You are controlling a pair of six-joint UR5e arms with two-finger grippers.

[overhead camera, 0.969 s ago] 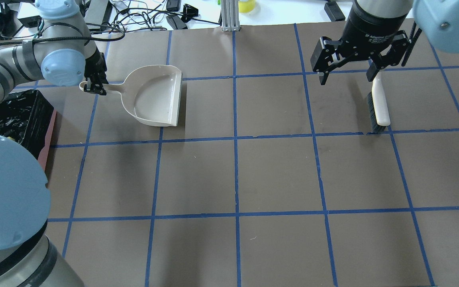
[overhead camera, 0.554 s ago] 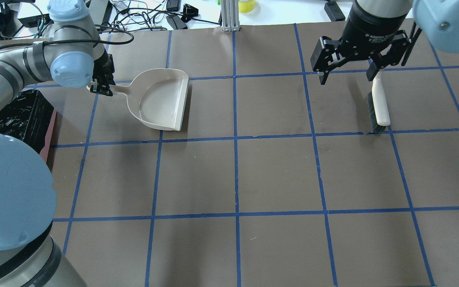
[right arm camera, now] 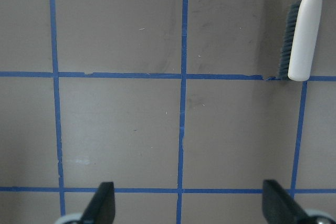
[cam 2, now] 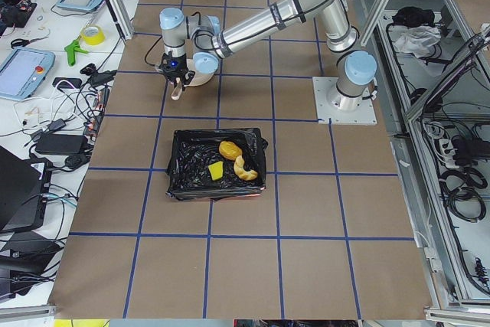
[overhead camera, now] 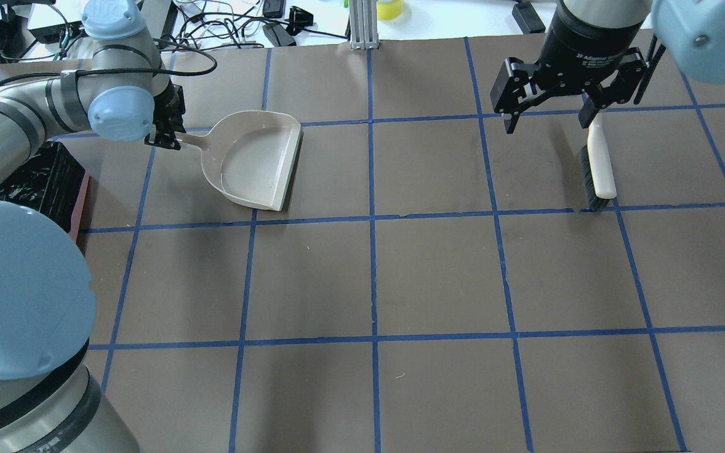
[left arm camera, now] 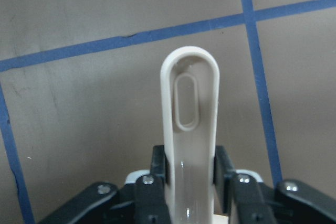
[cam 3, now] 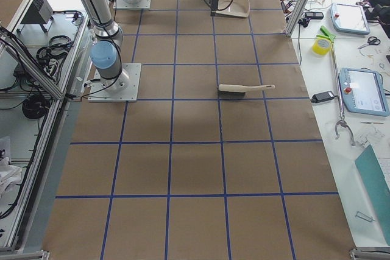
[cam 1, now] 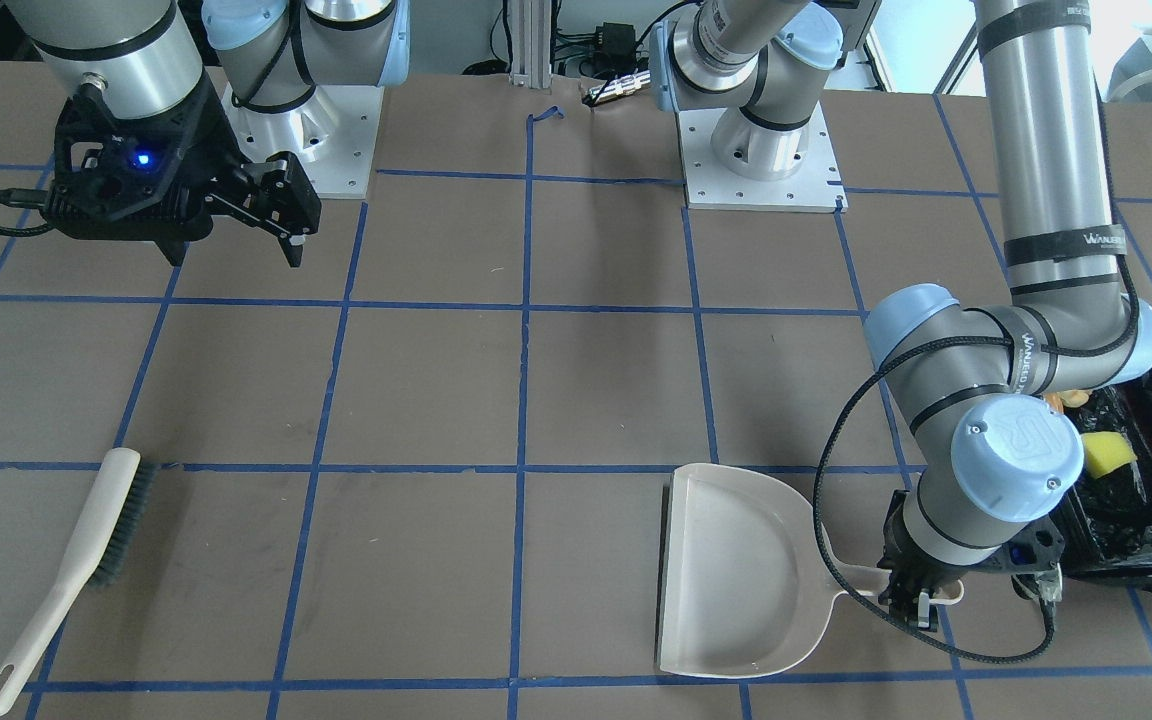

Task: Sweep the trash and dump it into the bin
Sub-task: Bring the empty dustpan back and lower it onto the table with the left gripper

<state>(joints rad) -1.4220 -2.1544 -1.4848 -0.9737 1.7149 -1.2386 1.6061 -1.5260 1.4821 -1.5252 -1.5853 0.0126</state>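
Trash is all in the bin [cam 2: 180, 181]: from the camera at my left end of the table I see the golden-brown lump [cam 2: 229, 148], the cream crescent [cam 2: 246, 168] and the yellow wedge [cam 2: 217, 170] lying close together on the crinkled black liner. The bin sits behind my left claw [overhead camera: 164, 139], near its wrist but apart from the fingers.

Next out, that left claw is pinching the dustpan handle [left arm camera: 190, 119]. On the wrist camera both fingers [left arm camera: 158, 169] press the handle's sides, and the rounded end with its hanging slot sticks out past the fingertips. The beige dustpan [overhead camera: 255, 160] reaches away from the claw towards the middle of the table, mouth pointing away from the bin. It is low over the brown paper, but I cannot tell whether its lip touches.

Farthest off, well apart across the blue tape grid, my right claw [overhead camera: 548, 123] hangs above the table with its fingers spread wide. The brush [overhead camera: 600, 167] lies flat on the table just beyond one fingertip, bristles to the side, touching neither finger on the wrist camera.
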